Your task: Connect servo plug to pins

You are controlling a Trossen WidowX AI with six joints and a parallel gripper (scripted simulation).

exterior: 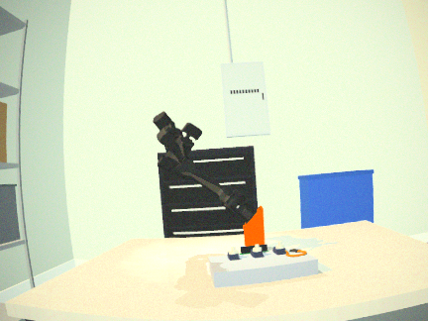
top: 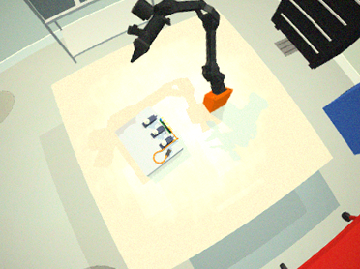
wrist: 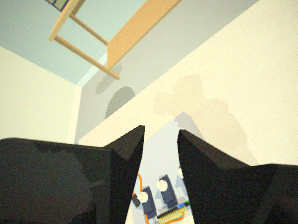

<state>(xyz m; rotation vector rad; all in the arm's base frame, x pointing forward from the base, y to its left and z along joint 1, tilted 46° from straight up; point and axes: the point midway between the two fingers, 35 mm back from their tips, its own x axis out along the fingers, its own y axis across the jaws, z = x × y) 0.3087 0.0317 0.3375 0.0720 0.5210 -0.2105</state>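
The black gripper (top: 132, 60) (wrist: 162, 129) hangs high above the table, well away from the plug. Its fingers are partly open with nothing between them. The pale grey holder (top: 136, 143) (exterior: 265, 273) (wrist: 161, 154) carries three dark servos with white hubs. The small dark plug (top: 168, 154) (wrist: 135, 200) lies on the holder at the end of an orange lead (top: 155, 159) (exterior: 303, 254) that curves in a loop. The row of pins (wrist: 172, 214) runs along one edge, with a small blue and green mark beside it. The separate pins and the plug's holes are too small to tell.
The arm rises from an orange base (top: 215, 100) (exterior: 255, 230) on the pale table (top: 237, 179) (exterior: 124, 267), beyond the holder's pin edge. The arm's shadow falls across the table and holder. A black drawer cabinet, a blue bin and a red cart stand beyond the table.
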